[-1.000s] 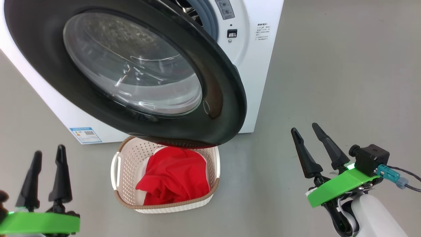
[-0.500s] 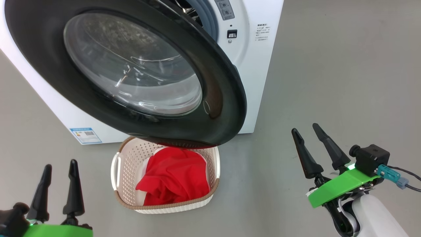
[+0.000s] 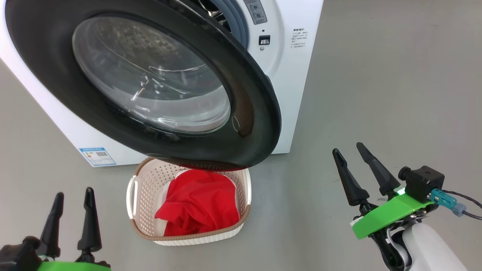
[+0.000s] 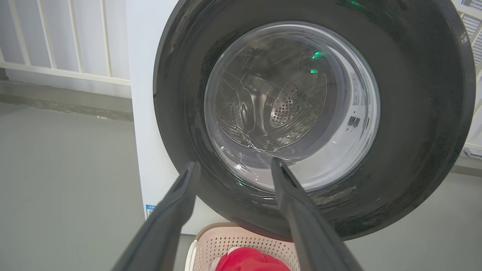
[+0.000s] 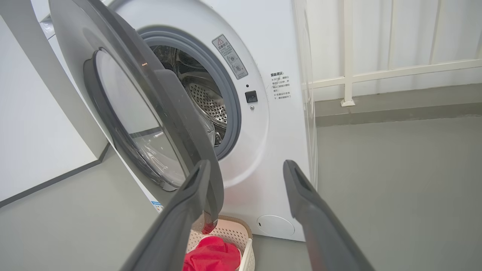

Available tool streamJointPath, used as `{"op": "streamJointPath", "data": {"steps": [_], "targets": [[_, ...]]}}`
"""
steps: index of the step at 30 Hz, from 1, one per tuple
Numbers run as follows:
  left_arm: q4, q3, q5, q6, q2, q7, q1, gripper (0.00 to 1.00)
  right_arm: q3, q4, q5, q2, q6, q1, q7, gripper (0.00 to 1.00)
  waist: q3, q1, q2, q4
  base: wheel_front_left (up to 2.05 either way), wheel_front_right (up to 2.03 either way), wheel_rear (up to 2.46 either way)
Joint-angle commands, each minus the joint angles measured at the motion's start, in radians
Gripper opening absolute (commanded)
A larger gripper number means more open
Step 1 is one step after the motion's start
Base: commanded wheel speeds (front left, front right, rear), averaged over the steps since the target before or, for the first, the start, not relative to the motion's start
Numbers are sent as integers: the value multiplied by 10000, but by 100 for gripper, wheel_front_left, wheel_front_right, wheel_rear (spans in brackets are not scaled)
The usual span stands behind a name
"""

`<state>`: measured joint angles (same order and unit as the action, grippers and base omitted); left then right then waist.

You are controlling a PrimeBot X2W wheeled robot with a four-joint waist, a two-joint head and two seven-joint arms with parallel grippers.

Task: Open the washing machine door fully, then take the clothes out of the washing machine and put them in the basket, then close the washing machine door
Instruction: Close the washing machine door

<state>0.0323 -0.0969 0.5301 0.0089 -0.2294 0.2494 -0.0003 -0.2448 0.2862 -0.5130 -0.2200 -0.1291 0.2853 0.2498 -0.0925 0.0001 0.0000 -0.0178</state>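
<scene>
Currently the red clothes (image 3: 197,205) lie in the cream basket (image 3: 196,238) on the floor, under the lower edge of the washing machine door (image 3: 252,113), which stands swung out from the washing machine (image 3: 293,94). The visible part of the drum (image 5: 205,98) shows no garments. Unloading appears complete; door closure is outstanding. The left end effector (image 3: 74,192) and right end effector (image 3: 347,147) are both spread, empty and clear of the door.
</scene>
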Motion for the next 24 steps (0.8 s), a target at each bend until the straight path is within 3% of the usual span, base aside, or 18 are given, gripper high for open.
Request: {"op": "streamJointPath", "data": {"steps": [1,10,11,12,13,14,24], "targets": [[-227,377,-86,49,-183,112,-134,100,-205,-220,-69,-38,-16,-33,120,100,-1,-1,0,-1,0,0,0],[-280,362,-206,68,-152,117,-131,100,-235,-311,-38,-46,-16,-14,120,100,-21,-1,0,24,0,0,0],[-283,357,-208,68,-144,117,-133,100,-224,-356,-19,-47,-16,-8,120,76,-28,-1,0,33,0,0,0],[-284,353,-209,69,-135,117,-135,100,-211,-396,-5,-46,-16,-5,120,45,-34,-1,0,42,0,0,0],[-283,350,-209,68,-124,118,-139,100,-205,-436,6,-49,-16,-1,120,28,-43,-1,0,54,0,0,0],[-283,348,-209,67,-113,118,-144,100,-206,-481,26,-64,-16,12,120,0,-54,-1,0,69,0,0,0],[-250,308,-200,8,29,121,-266,100,-129,-1259,10,-135,-16,423,120,0,-237,-1,0,351,0,0,0]]}}
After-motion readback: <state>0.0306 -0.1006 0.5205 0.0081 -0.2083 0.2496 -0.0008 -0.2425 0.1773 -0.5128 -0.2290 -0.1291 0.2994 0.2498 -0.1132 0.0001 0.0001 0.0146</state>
